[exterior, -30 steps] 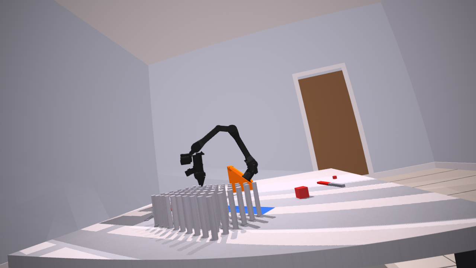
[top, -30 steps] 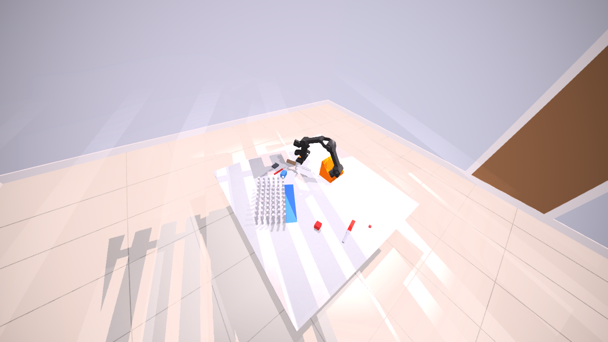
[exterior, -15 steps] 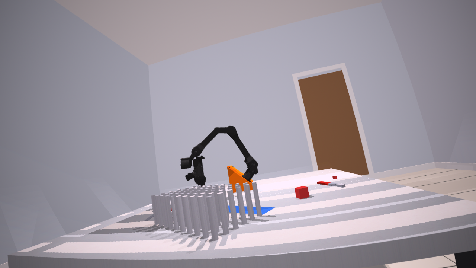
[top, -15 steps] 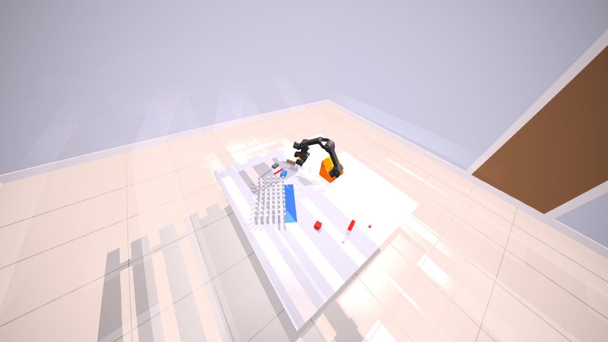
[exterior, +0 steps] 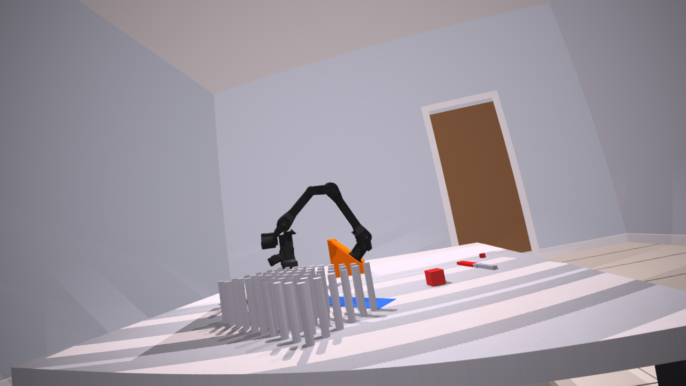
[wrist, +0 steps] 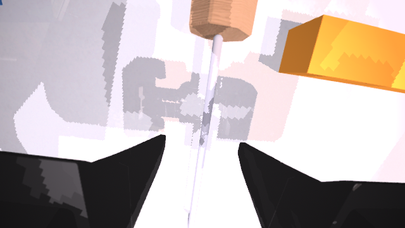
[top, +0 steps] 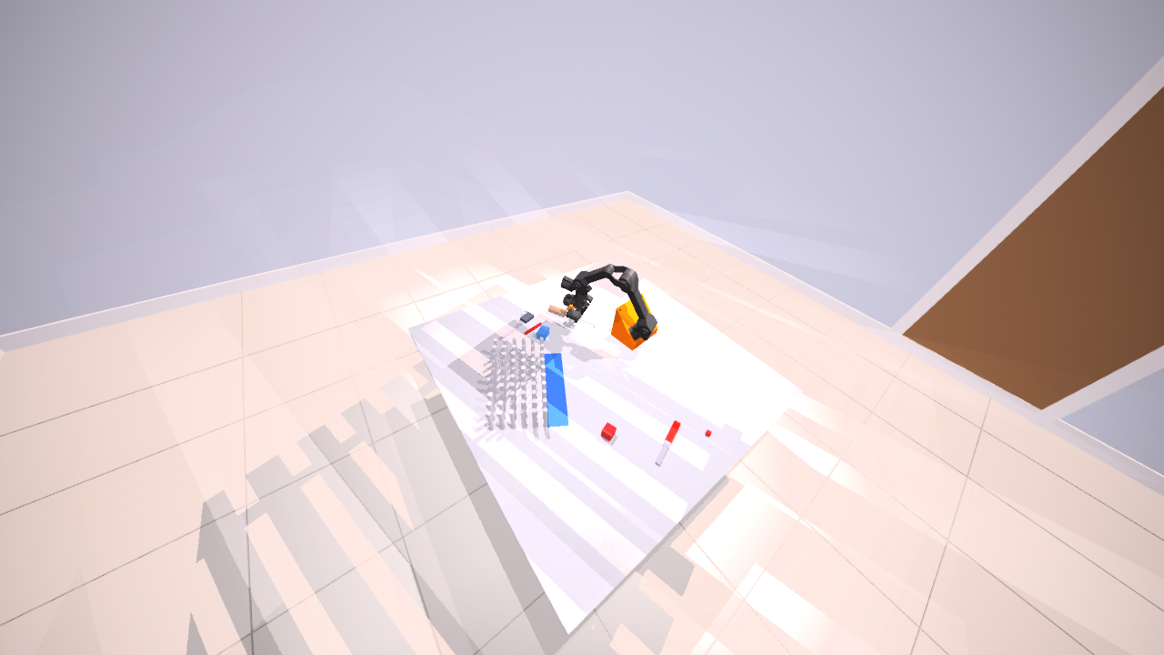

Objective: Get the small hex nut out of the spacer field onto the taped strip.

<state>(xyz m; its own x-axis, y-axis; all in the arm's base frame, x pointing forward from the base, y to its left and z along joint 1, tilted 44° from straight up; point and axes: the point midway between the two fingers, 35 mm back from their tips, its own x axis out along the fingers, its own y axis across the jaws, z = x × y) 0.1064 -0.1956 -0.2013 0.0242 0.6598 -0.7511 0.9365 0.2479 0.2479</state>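
Note:
My gripper (top: 575, 320) (wrist: 202, 144) is open and low over the table, pointing down. A tool with a wooden handle (top: 556, 310) (wrist: 221, 17) lies below it; its thin metal shaft (wrist: 212, 74) runs between the open fingertips in the wrist view, not gripped. The standing metal spacers (top: 516, 382) (exterior: 301, 307) are upright in a dense field, away from the gripper. The blue taped strip (top: 556, 390) (exterior: 383, 303) lies along the field's side. I cannot make out the hex nut among the spacers. The shaft's far end is unclear in the wrist view.
An orange block (wrist: 348, 54) lies right of the tool. A blue block (top: 543, 332), a red stick (top: 533, 327) and a dark block (top: 526, 317) lie near the field. A red cube (top: 608, 431) (exterior: 434, 277), a red-handled tool (top: 673, 430) (exterior: 466, 263) and a small red cube (top: 707, 433) (exterior: 482, 255) lie farther off.

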